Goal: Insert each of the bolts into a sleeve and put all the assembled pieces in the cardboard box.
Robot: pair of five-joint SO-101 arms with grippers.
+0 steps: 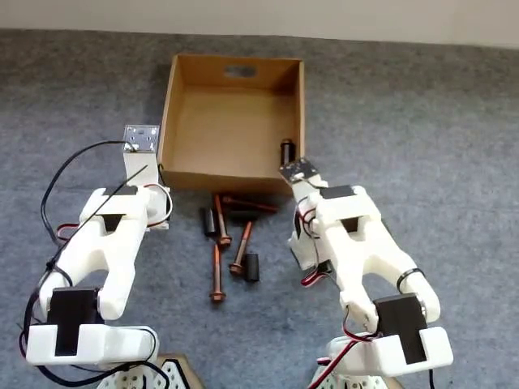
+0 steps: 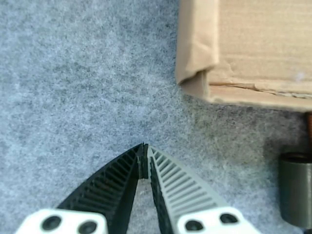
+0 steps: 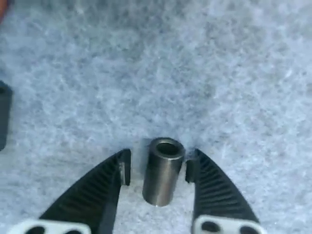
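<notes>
From above, the cardboard box [image 1: 169,121] sits open at the far middle of the grey carpet [image 1: 422,121]; before its near wall lies a loose heap of four rust-brown bolts [image 1: 217,271] and three short black sleeves [image 1: 252,266], all lying flat, some crossing; the left arm [image 1: 105,243] ends beside the box's near left corner, the right arm [image 1: 357,235] at its near right corner, where a dark cylinder [image 1: 286,150] shows just past the arm's tip, inside the box or not I cannot tell. In the left wrist view the left gripper [image 2: 145,155] has its jaws pressed together tip to tip over the carpet; the box corner is ahead of them, and one of the sleeves lies well off to the side. In the right wrist view the standing sleeve [image 3: 163,170] is a plain, smooth, dark-grey metal tube, on end with its open bore up; it sits squarely between the jaws of the right gripper [image 3: 159,158], which are parted just wider than the tube; a sliver of carpet shows along one flank; the other jaw is right at its side, touching or not I cannot tell.
</notes>
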